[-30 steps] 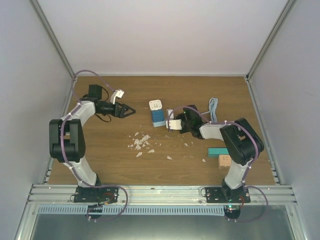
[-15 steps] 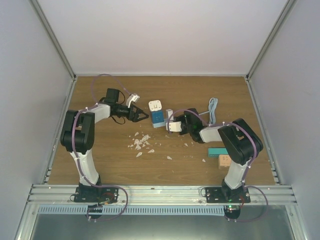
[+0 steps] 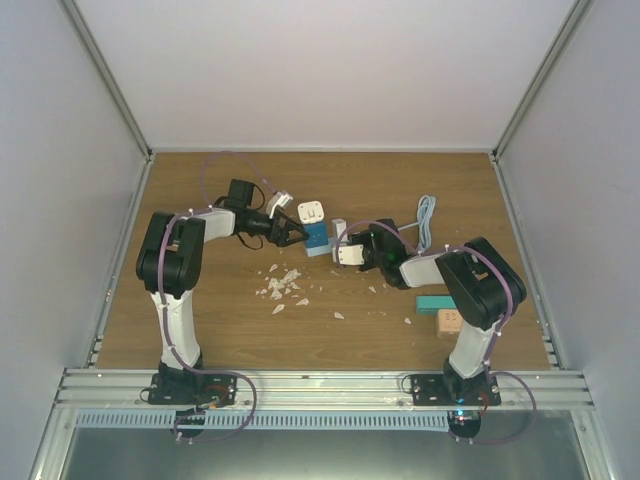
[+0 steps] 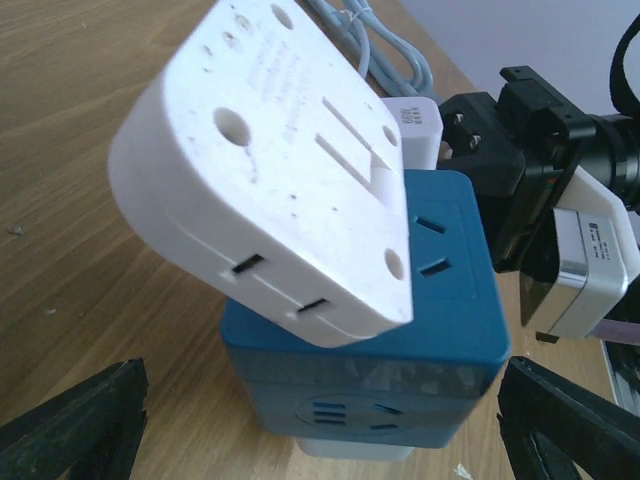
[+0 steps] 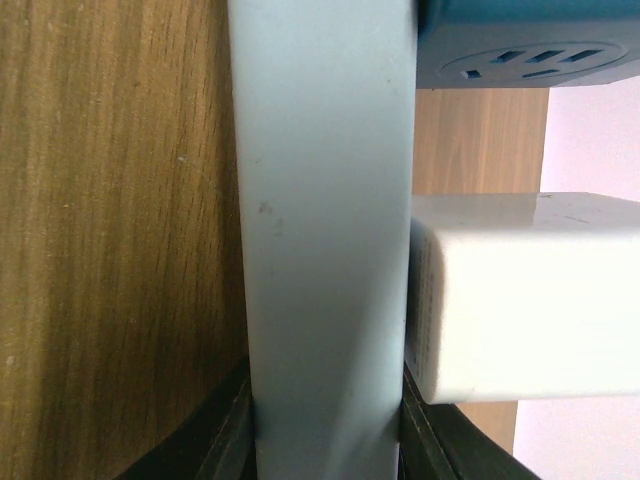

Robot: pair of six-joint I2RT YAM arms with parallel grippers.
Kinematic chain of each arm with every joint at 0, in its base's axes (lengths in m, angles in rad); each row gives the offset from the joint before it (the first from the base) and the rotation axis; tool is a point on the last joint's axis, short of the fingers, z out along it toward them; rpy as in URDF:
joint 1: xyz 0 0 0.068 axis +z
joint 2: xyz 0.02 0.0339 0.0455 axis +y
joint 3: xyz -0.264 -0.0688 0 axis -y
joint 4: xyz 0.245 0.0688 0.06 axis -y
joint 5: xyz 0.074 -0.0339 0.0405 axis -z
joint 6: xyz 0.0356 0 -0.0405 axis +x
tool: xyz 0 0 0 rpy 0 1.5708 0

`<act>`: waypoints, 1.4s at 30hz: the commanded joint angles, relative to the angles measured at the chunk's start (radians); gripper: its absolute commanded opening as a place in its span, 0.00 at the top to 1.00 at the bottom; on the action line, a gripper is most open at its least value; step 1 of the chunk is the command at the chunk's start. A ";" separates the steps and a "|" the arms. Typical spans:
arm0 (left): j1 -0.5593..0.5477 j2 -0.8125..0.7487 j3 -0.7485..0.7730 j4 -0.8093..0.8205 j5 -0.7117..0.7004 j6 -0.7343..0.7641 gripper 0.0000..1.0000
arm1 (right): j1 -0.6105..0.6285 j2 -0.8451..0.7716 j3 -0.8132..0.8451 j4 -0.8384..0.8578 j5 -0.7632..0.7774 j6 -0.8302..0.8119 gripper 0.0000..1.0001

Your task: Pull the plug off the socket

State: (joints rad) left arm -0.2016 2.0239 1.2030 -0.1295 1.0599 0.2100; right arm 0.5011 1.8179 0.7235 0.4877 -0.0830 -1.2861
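A blue socket cube stands mid-table with a white plug seated on its top. In the left wrist view the plug fills the upper frame, tilted, above the cube. My left gripper is open at the cube's left side, its fingers spread on either side of the cube without touching it. My right gripper is shut on the socket's pale grey base, on the cube's right. A white charger block sits beside that base.
A coiled white cable lies at the back right. A teal block and a tan block sit near the right arm's base. White scraps litter the wood in front of the socket.
My left arm has swung right from the table's left side up to the socket, gripper open. The right gripper has stayed clamped in place.
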 commanded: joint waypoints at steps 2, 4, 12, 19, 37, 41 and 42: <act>-0.016 0.033 0.052 0.034 0.061 0.017 0.07 | 0.018 0.004 0.006 0.051 -0.027 0.030 0.98; -0.020 0.036 0.056 0.039 0.070 0.013 0.11 | 0.020 0.006 0.004 0.052 -0.025 0.032 0.98; -0.023 0.040 0.060 0.043 0.098 0.009 0.29 | 0.031 0.004 0.008 0.056 -0.006 0.057 0.98; -0.032 0.053 0.069 0.034 0.100 0.009 0.45 | 0.034 0.003 0.015 0.046 -0.003 0.070 0.94; -0.028 -0.006 0.053 -0.028 0.038 0.106 0.57 | 0.031 -0.117 0.079 -0.187 -0.132 0.176 0.17; -0.029 -0.039 0.047 -0.093 0.007 0.191 0.57 | 0.021 -0.161 0.092 -0.264 -0.177 0.222 0.12; -0.028 -0.048 0.045 -0.115 -0.004 0.216 0.57 | 0.016 -0.173 0.099 -0.290 -0.190 0.237 0.09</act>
State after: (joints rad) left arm -0.2165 2.0487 1.2545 -0.1883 1.0931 0.3225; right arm 0.5152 1.7138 0.7792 0.2604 -0.1577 -1.1091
